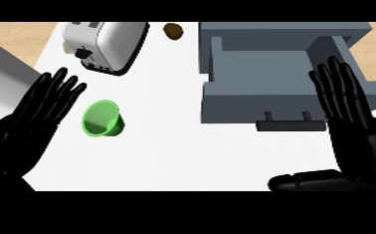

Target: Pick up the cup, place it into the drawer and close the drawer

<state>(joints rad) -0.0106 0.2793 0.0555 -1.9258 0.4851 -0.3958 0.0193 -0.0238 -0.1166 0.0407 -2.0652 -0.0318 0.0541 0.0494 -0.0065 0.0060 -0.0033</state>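
Both hands' fingers open, cup (102,119) ungrasped on surface (183,148); left hand (40,109) could knock it away from open drawer (264,86).

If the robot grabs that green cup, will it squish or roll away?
The green cup looks like a stiff, thin-walled plastic tumbler, so it probably won't squish. It appears upright on the counter, and its round sides mean it could roll if knocked over. It looks empty, so likely light.
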